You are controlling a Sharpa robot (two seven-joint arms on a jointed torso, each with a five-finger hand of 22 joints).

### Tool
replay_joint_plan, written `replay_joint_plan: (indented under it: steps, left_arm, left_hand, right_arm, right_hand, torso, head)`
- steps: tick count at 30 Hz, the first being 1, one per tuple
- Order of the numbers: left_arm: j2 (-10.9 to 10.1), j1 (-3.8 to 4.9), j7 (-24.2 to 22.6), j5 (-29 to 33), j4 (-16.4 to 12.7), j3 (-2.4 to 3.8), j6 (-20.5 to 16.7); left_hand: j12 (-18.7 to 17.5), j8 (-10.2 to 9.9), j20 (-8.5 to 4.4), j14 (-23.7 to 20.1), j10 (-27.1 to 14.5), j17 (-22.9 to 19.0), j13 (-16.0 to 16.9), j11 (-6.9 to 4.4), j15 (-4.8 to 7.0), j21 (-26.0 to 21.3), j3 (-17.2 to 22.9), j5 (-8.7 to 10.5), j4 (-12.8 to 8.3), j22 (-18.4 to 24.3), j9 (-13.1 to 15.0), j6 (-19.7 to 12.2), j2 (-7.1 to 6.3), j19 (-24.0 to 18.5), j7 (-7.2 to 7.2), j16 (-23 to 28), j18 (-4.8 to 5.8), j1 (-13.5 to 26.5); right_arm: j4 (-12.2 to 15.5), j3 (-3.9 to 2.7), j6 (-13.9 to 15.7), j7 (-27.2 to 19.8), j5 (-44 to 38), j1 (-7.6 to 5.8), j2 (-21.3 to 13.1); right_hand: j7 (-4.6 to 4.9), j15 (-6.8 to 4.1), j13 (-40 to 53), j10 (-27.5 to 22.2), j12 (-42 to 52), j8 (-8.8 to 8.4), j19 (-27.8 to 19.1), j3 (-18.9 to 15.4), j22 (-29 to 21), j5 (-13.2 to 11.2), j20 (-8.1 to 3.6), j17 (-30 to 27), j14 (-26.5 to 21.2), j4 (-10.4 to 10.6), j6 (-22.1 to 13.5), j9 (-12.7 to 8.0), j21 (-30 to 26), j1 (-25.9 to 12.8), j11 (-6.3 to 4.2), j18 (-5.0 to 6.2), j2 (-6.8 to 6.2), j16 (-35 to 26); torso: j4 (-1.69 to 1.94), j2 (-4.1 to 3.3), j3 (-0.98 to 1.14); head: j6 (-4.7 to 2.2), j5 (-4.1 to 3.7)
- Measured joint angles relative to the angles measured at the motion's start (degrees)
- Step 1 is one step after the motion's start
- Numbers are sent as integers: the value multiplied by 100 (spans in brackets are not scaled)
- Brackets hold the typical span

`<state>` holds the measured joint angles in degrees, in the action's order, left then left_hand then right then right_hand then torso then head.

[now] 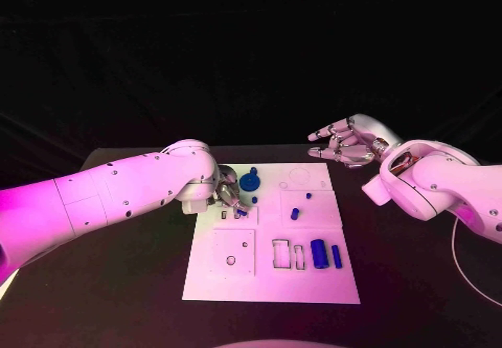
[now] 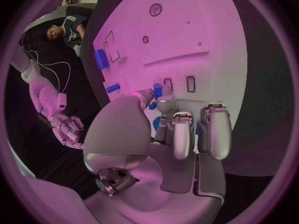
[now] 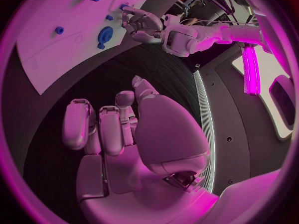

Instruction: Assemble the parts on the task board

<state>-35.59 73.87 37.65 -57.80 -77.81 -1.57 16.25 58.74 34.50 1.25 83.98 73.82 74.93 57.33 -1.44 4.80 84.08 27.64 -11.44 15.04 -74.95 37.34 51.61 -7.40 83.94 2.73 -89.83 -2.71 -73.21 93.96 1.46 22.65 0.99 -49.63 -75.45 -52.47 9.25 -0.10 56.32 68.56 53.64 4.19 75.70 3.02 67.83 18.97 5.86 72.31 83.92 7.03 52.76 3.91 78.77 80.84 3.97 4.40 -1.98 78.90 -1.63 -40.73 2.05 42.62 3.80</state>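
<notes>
The white task board [image 1: 272, 279] lies in the middle of the table. My left hand [image 1: 228, 194] is over its upper left part and pinches a small blue part [image 2: 157, 90] between thumb and finger, just above two narrow slots [image 2: 191, 83]. A round blue gear-like part [image 1: 250, 181] stands right beside that hand. Two blue cylinders [image 1: 319, 254] lie at the board's right side, and small blue pegs [image 1: 295, 213] sit near its middle. My right hand [image 1: 345, 142] hovers off the board's far right corner, its fingers apart and loosely bent, holding nothing.
The board has a square recess [image 1: 232, 251] with small holes at lower left and rectangular slots [image 1: 281, 254] next to the cylinders. Black table surrounds the board. A thin cable [image 1: 461, 261] curves along the right side.
</notes>
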Motion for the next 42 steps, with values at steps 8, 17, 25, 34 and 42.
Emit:
replay_joint_plan:
  steps: [8,17,25,34,42]
  left_arm:
    - [-109,-16,-13,219,-47,-6,-223]
    - [-291,-49,-64,548,-201,-14,-691]
    - [-353,-94,-75,459,-352,-62,-876]
    - [-417,-151,-73,-35,-481,-86,-977]
    - [-485,-165,-73,-312,-535,-80,-988]
  left_hand:
    - [179,89,0,0,132,-1,135,-30,0,0,337,-439,-194,0,163,19,-144,0,1,0,1,401]
    - [298,120,0,0,255,-1,268,-71,42,0,420,-895,-278,1,214,121,-242,0,-59,0,1,571]
    - [298,121,0,0,255,-1,271,-71,42,5,514,-958,-372,2,222,131,-272,0,-50,0,1,647]
    - [298,118,-22,0,276,-2,270,-91,42,24,519,-1009,-377,2,225,163,-287,21,-60,0,0,663]
    - [320,118,-22,0,278,-2,276,-90,42,26,547,-1069,-405,3,232,164,-323,21,-59,0,0,699]
  right_arm:
    - [2,5,-19,-1,13,3,9]
    - [-3,8,-26,-9,22,6,12]
    - [-8,12,-33,-12,32,10,15]
    - [-11,14,-40,-14,39,12,10]
    - [-15,15,-48,-16,46,14,11]
  right_hand:
    - [-18,0,5,0,0,0,0,0,0,0,0,0,0,0,18,-1,0,0,0,0,0,0]
    - [-18,0,5,0,0,0,0,0,0,0,0,0,0,0,18,-1,0,0,0,0,0,0]
    - [-18,0,5,1,0,0,0,0,0,22,0,0,0,0,18,-2,0,0,1,0,0,0]
    - [-18,0,4,2,0,0,0,0,0,22,0,0,0,0,17,3,0,0,2,0,0,0]
    - [-18,0,3,2,0,0,0,0,1,22,0,0,0,0,17,2,0,0,2,-1,0,0]
  torso:
    - [1,-3,4]
    - [-1,-4,8]
    - [0,-4,8]
    - [-1,-4,1]
    - [-1,-4,-3]
  head:
    - [-10,25]
    - [-13,35]
    - [15,59]
    - [26,82]
    - [27,95]
